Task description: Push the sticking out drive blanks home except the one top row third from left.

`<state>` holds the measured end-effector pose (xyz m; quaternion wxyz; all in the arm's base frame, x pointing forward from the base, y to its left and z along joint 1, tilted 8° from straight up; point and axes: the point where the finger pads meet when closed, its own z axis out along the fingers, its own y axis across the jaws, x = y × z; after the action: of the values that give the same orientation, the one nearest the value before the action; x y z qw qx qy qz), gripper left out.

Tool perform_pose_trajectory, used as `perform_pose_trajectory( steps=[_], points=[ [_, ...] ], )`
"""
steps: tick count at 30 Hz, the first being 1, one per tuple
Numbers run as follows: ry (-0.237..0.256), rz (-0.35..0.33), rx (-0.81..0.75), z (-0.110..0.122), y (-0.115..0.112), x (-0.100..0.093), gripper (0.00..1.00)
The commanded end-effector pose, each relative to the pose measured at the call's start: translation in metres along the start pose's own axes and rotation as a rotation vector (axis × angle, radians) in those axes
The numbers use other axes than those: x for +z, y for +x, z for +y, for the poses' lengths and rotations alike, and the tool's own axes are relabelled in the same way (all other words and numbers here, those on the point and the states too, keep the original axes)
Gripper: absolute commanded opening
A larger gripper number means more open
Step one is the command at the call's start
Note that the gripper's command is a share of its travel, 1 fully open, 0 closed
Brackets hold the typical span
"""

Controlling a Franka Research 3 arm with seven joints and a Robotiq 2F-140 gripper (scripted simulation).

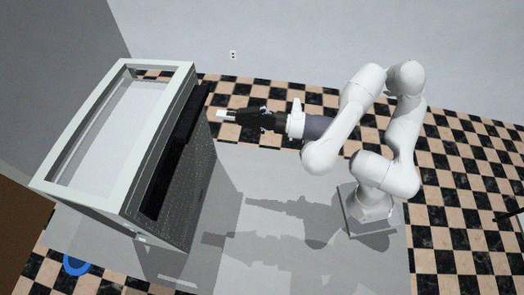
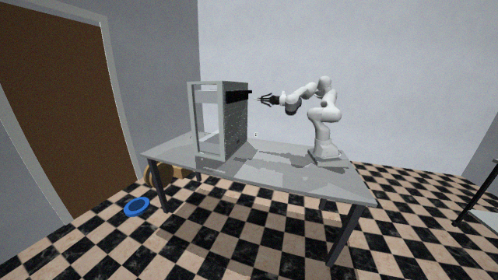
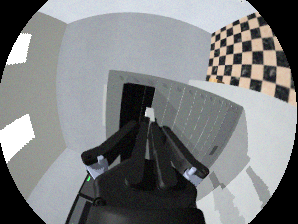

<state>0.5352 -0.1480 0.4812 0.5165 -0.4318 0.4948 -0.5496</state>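
The grey open-frame rack (image 1: pixel 123 139) stands on the table, also in the exterior view (image 2: pixel 218 120). The black storage chassis (image 1: pixel 180 139) sits at the top of its perforated front and juts out a little (image 2: pixel 238 96). The single blanks are too small and dark to tell apart in any view. My gripper (image 1: pixel 221 115) (image 2: pixel 257 99) is shut and empty, pointing level at the far end of the chassis front, a short gap away from it. In the wrist view the closed fingertips (image 3: pixel 150 117) line up with the dark chassis face (image 3: pixel 136 99).
The arm's base (image 1: pixel 368 209) is bolted to the table (image 2: pixel 272 167) to the right of the rack. A blue ring (image 2: pixel 136 206) lies on the checkered floor by the brown door (image 2: pixel 58 117). A wall stands close behind the rack.
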Motion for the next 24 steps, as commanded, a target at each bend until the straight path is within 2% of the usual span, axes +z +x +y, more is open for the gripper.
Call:
perform_pose_trajectory(
  steps=[1,7,13,20,24],
  points=[
    [0.001,0.003,0.001,-0.001,0.001,-0.009,0.00],
    [0.001,0.003,0.001,-0.003,0.001,-0.011,0.00],
    [0.001,0.003,0.001,-0.017,0.000,-0.012,0.00],
    [0.001,0.003,0.001,-0.055,-0.001,-0.015,0.00],
    [0.001,0.003,0.001,-0.063,-0.001,-0.016,0.00]
  ],
)
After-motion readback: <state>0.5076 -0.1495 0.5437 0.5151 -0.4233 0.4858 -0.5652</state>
